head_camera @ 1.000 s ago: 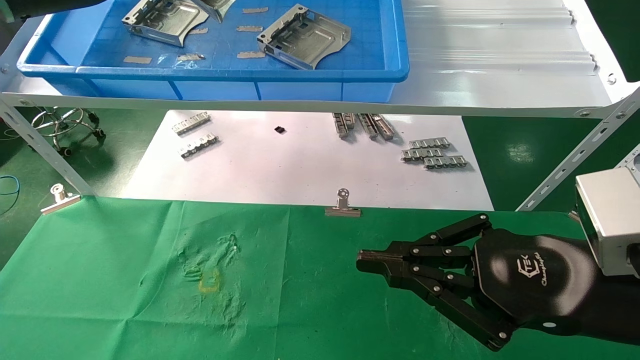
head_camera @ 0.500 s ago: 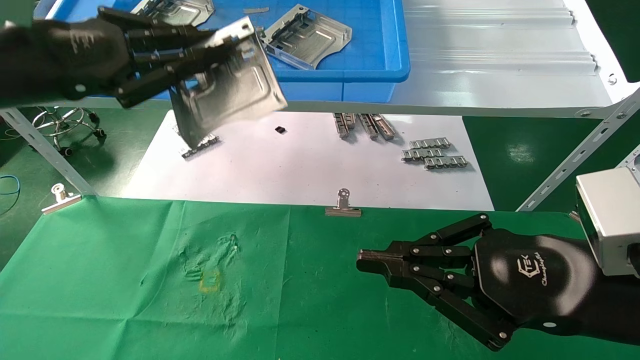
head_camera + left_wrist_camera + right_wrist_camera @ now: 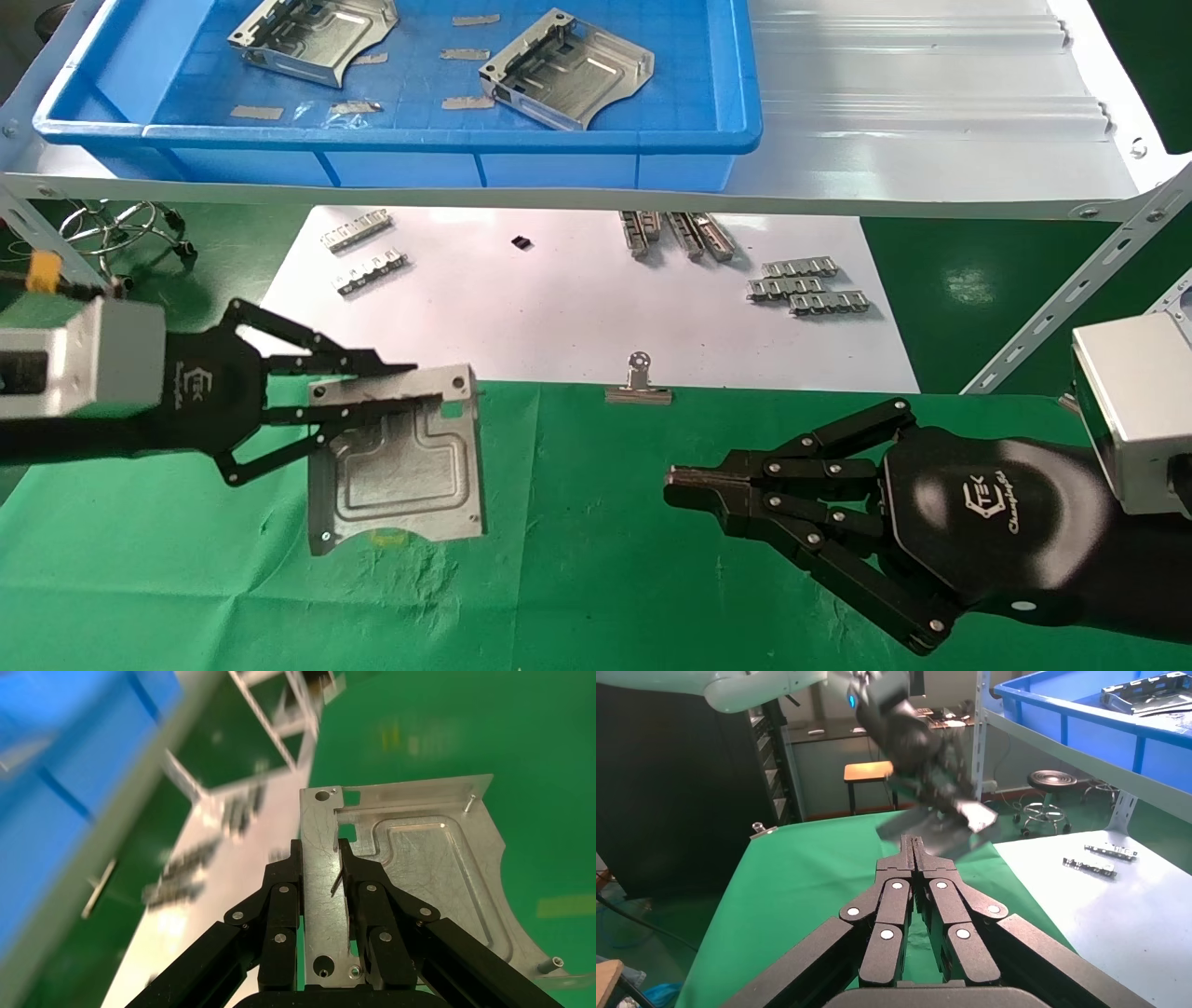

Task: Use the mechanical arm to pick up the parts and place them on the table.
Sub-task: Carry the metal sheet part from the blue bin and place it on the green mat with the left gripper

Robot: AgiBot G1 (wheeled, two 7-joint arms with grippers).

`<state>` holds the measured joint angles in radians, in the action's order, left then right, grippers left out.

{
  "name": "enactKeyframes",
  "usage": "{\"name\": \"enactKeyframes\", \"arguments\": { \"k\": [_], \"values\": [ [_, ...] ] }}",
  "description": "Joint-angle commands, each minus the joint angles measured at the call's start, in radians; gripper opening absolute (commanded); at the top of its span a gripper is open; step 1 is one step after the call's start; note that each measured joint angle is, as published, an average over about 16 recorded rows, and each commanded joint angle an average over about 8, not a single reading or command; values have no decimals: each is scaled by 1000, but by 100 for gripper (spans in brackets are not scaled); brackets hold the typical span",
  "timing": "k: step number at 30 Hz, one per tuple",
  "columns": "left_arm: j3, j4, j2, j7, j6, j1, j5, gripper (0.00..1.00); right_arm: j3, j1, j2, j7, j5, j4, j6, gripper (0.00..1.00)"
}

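Your left gripper has dropped from the blue bin – now clamping a shiny embossed part over the wrinkled green table; right gripper pinched closed, empty.

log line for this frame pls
left gripper: shut on metal plate, above green table | right gripper: shut, idle over table | blue bin: two plates left
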<state>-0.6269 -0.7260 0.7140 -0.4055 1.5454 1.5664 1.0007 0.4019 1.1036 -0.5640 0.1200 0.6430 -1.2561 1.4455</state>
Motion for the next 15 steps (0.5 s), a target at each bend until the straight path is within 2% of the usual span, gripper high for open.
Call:
{"name": "enactKeyframes", "arguments": {
  "k": [1,15],
  "values": [
    [-15,-7,-11,-46,-17,-24,20,0,0,0,0,0,0,0,0,0],
    [-72,51,26,-208,-100,-107,143,0,0,0,0,0,0,0,0,0]
  ]
}}
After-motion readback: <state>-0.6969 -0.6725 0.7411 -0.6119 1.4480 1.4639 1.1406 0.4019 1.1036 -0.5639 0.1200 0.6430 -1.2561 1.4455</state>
